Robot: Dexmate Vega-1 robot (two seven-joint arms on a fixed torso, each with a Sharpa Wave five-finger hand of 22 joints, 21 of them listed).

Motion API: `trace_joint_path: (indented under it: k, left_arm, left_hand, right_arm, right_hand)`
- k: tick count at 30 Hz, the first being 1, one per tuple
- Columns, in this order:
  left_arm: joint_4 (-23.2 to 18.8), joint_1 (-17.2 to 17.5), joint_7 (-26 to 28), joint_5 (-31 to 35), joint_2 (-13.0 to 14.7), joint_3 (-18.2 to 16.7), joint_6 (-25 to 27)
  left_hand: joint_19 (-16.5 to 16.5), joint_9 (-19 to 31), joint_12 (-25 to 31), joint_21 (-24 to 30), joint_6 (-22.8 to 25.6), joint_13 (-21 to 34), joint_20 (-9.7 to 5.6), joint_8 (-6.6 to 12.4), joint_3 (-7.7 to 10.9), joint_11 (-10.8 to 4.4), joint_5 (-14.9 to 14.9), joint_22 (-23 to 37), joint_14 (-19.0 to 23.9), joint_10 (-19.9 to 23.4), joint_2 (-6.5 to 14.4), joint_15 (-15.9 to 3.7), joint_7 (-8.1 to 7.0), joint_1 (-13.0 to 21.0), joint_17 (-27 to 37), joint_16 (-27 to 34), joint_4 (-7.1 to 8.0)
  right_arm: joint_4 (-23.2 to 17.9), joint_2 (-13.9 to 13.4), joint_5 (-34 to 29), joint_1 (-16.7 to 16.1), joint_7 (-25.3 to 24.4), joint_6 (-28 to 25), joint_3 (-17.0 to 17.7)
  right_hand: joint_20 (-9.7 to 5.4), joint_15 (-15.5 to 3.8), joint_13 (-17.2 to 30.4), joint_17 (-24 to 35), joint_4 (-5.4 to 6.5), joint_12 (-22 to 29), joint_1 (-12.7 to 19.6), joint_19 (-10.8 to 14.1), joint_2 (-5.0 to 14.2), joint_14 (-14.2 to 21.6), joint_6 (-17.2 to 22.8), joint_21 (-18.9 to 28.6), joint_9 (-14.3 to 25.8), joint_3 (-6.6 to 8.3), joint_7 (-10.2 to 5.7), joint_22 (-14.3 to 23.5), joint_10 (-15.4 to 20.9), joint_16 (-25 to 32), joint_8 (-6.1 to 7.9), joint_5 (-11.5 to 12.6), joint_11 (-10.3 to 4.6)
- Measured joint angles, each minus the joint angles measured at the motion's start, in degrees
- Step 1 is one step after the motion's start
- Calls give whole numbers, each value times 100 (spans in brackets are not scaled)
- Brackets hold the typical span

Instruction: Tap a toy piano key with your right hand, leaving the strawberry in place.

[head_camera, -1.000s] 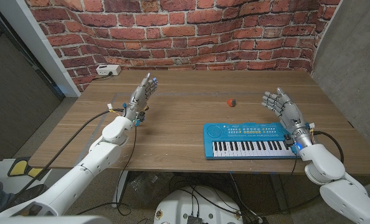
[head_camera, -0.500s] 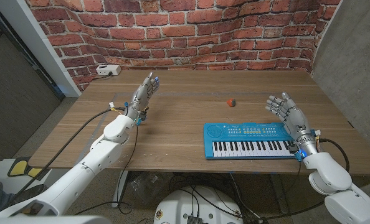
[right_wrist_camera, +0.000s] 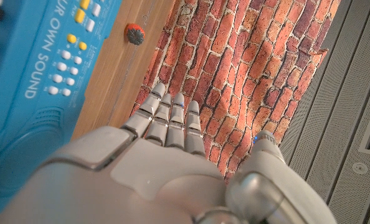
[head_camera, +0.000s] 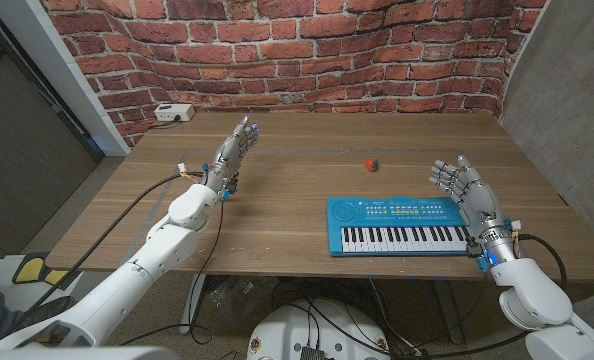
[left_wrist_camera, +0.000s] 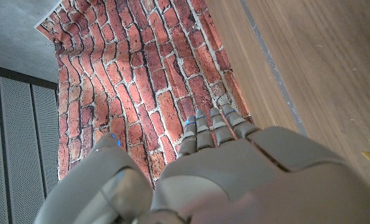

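The right hand [head_camera: 465, 188] hovers by the far right end of the toy piano [head_camera: 401, 226], fingers close together and holding nothing; the keys sit along the piano's near edge. The strawberry [head_camera: 371, 163] lies on the counter [head_camera: 297, 200] beyond the piano, well apart from both hands. With the fingers side by side, a downward tap could press several keys, or shove the light piano toward the strawberry. The left hand [head_camera: 232, 152] waits open, far to the left.
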Motion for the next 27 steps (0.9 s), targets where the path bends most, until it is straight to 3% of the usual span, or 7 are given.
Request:
trace_joint_path:
  k: [7,27]
  left_arm:
    - [87,-88,-23,31,-43,35,-9]
    - [307,-247,-75,59,-253,200,12]
  left_hand:
    - [0,0,-45,-3,0,0,0,0,0,-30,0,0,0,30,93,0,0,-16,0,0,0]
    - [75,0,-45,-3,52,0,11,0,0,-32,-40,0,62,92,36,0,-10,38,0,1,0]
  right_arm:
    - [-124,164,-119,-224,-28,89,65]
    - [-354,426,-189,-799,123,301,349]
  right_hand:
    - [10,0,0,0,0,0,0,10,0,0,0,0,0,0,0,0,0,-28,0,0,0]
    - [-22,0,0,29,-1,0,-56,41,-8,0,0,-39,-1,-48,1,0,0,-28,0,22,0]
